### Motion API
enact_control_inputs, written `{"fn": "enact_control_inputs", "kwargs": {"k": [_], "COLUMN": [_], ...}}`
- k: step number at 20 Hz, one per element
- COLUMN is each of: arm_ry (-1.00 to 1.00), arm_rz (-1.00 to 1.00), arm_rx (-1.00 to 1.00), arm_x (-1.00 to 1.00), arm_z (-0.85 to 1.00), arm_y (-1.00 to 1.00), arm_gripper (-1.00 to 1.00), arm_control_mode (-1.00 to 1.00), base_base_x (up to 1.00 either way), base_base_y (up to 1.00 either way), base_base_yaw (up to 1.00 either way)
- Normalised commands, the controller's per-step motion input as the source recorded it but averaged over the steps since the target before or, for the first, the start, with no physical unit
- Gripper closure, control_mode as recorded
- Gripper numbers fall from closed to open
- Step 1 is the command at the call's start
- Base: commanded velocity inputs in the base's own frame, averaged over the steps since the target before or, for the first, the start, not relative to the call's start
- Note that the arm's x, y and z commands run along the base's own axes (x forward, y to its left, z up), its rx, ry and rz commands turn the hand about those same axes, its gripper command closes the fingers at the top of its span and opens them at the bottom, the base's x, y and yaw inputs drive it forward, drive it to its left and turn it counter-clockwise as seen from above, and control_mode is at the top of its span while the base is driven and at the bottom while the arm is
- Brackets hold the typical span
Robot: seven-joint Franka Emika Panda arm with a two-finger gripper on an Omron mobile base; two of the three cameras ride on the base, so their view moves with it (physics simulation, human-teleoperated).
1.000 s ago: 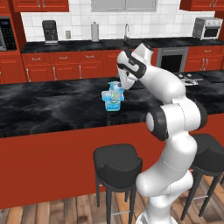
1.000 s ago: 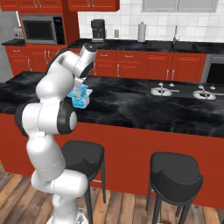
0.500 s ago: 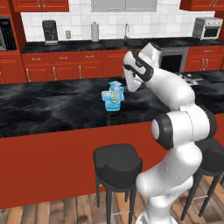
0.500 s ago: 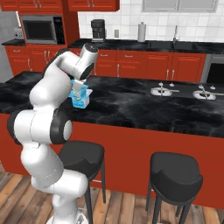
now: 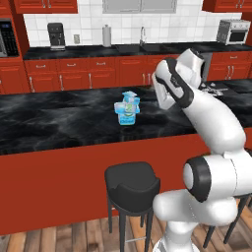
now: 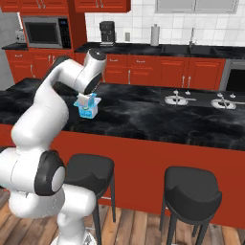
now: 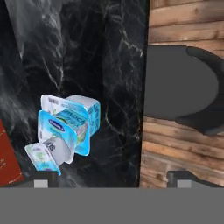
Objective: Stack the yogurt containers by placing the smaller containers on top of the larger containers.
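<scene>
A stack of three light-blue yogurt containers (image 5: 127, 109) is seen at the centre of the left base view, standing on the black marble island counter (image 5: 59, 123). In the right base view the same stack (image 6: 87, 105) lies left of centre, partly hidden behind the white arm. The widest tub (image 7: 73, 123) is found at the lower left of the hand view, with the mid-sized cup (image 7: 61, 129) set on it and the tiny cup (image 7: 43, 156) on top, nearest the camera. The gripper (image 7: 111, 179) is released, its two finger tips (image 7: 41, 183) spread wide at the bottom edge of the hand view, and nothing is held between them. A black bar stool (image 7: 183, 89) is shown at the right of that view, over the wooden floor (image 7: 175, 148).
</scene>
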Motion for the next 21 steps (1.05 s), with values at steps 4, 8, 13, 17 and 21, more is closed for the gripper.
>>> {"fn": "enact_control_inputs", "kwargs": {"k": [4,8,13,17,21], "arm_ry": [-0.13,-0.12,-0.15,-0.24,-0.31], "arm_rz": [0.21,0.29,0.32,0.32,0.35], "arm_rx": [-0.24,-0.42,-0.48,-0.41,-0.29], "arm_x": [-1.0,-1.0,-1.0,-1.0,-1.0], "arm_z": [0.56,0.35,0.16,0.08,0.14], "arm_y": [0.0,0.08,0.3,0.14,0.0], "arm_gripper": [-1.0,-1.0,-1.0,-1.0,-1.0], "arm_control_mode": [-1.0,-1.0,-1.0,-1.0,-1.0], "base_base_x": [0.0,0.0,0.0,0.0,0.0], "base_base_y": [0.0,0.0,0.0,0.0,0.0], "base_base_yaw": [0.0,0.0,0.0,0.0,0.0]}}
